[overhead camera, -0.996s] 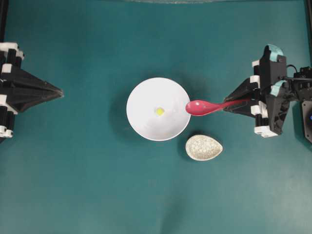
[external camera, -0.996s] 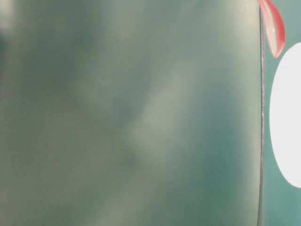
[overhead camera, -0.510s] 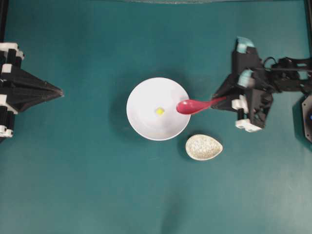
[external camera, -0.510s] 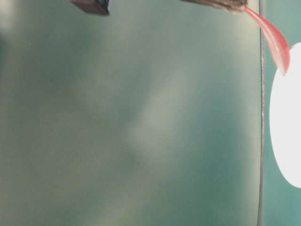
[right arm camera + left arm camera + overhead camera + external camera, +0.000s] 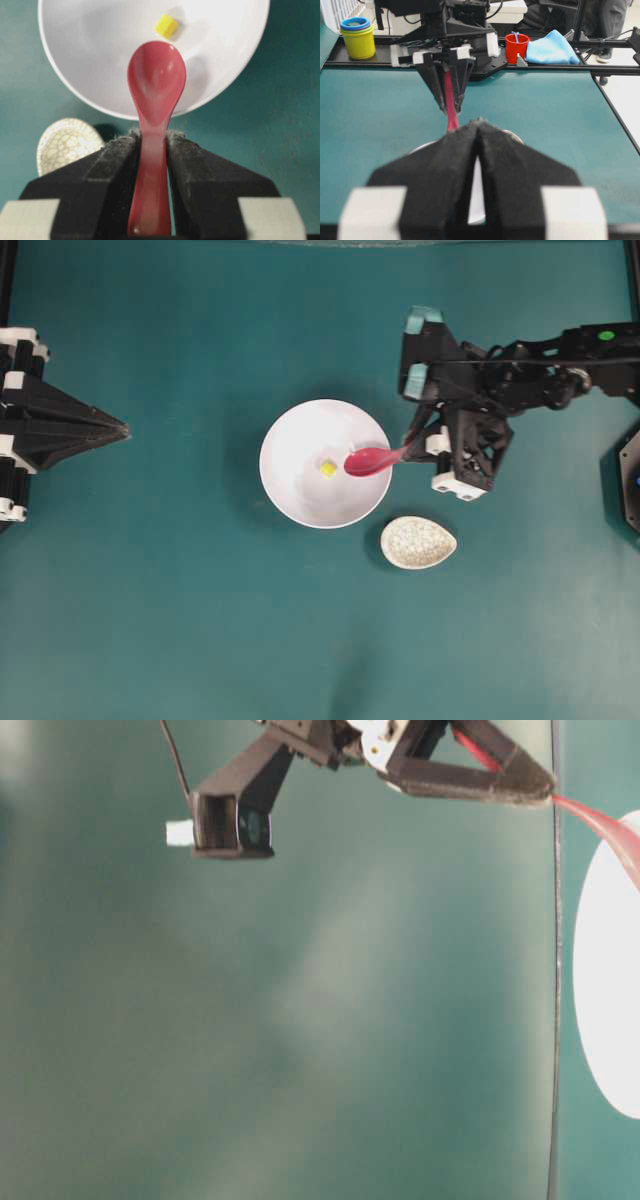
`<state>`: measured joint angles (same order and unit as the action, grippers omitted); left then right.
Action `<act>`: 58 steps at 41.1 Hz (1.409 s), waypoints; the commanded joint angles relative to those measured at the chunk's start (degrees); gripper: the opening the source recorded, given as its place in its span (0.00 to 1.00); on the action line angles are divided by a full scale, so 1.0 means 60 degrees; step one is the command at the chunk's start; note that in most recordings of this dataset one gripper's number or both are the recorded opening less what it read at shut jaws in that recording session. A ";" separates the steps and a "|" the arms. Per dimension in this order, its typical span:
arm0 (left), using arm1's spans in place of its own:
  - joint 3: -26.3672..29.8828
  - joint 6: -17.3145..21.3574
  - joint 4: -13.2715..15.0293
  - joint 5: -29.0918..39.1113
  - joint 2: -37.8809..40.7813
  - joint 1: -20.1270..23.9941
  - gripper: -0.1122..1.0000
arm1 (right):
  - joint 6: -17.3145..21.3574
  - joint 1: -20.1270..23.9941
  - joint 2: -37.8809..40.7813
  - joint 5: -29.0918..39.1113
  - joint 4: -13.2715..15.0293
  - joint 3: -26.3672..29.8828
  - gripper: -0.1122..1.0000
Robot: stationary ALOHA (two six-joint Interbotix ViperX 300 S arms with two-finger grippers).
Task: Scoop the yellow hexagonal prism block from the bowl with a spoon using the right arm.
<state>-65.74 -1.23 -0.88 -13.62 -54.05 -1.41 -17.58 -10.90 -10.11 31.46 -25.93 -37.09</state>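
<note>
Block looks tiny, light, likely skittish on the bowl; right gripper clenches the glossy spoon by its handle.

speckled oval dish on teal table; red cup, blue cloth

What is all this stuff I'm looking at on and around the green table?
bowl: one, white, middle of the table.
yellow hexagonal prism block: one, tiny, inside the bowl.
spoon: one, pink-red, scoop over the bowl beside the block.
speckled oval dish: one, off-white, on the table next to the bowl.
stacked cups: yellow and blue, beyond the table's far edge.
red cup: one, same far edge.
blue cloth: one, beside the red cup.
right pincer: black, clamped on the spoon's handle.
left pincer: black, closed, empty, at the table's side.
</note>
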 commanded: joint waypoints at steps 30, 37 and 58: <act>0.0249 0.0088 -0.0015 -0.0059 0.0015 0.0029 0.12 | 0.0410 -0.0044 0.0747 0.1289 0.0249 0.1260 0.32; 0.0249 0.0088 -0.0015 -0.0088 0.0015 0.0029 0.12 | 0.0630 -0.0044 0.0820 0.1274 0.0469 0.1260 0.32; 0.0264 0.0088 -0.0015 -0.0103 0.0000 0.0029 0.12 | 0.0659 0.0029 0.1099 0.1230 0.0483 0.1362 0.32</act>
<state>-65.74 -0.79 -0.79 -13.62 -54.32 -1.41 -13.71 -10.99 -2.99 39.20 -23.03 -30.76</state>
